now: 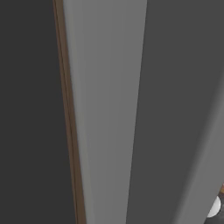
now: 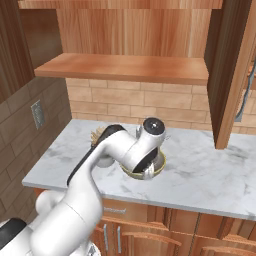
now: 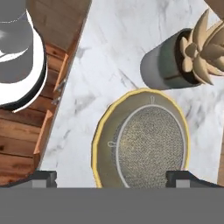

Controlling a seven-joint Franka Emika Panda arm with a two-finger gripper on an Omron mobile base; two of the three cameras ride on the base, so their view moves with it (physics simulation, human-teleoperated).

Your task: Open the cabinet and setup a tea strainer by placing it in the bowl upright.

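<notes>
Looking down along my pincer point(image 3: 112, 177), I see its two dark finger tips point(image 3: 43, 177) standing wide apart at the bottom of the hand view, one to each side of the bowl, gripping nothing.

Directly below them is the bowl point(image 3: 101, 135): round, with a yellow rim and a dull tan inner wall. Inside it sits the tea strainer point(image 3: 151, 146), a circular fine wire mesh in a thin pale metal ring, mesh facing up toward my hand, with a small tab at its far edge. The ring lies within the bowl's rim all around as far as I can see; its lower part is cut off by the frame edge.

The bowl rests on the counter point(image 3: 109, 52), a smooth white marble slab with grey veining. Just beyond the bowl, apart from it, stands a grey cylindrical pot point(image 3: 164, 68) holding a plant point(image 3: 205, 46) with stiff tan pointed leaves.

In the right base view my white arm point(image 2: 100, 165) bends over the bowl point(image 2: 161, 165) and hides most of it; the plant point(image 2: 95, 134) shows behind my elbow.

Under the counter edge run wooden drawer fronts point(image 2: 165, 225) with metal handles. Behind the counter is a tan brick wall point(image 2: 150, 102). Above it the cabinet point(image 2: 125, 67) stands open, its wooden shelf bare, its door point(image 2: 227, 75) swung out to the right.

The left base view faces flat grey panels point(image 1: 105, 109) with a thin brown edge.
</notes>
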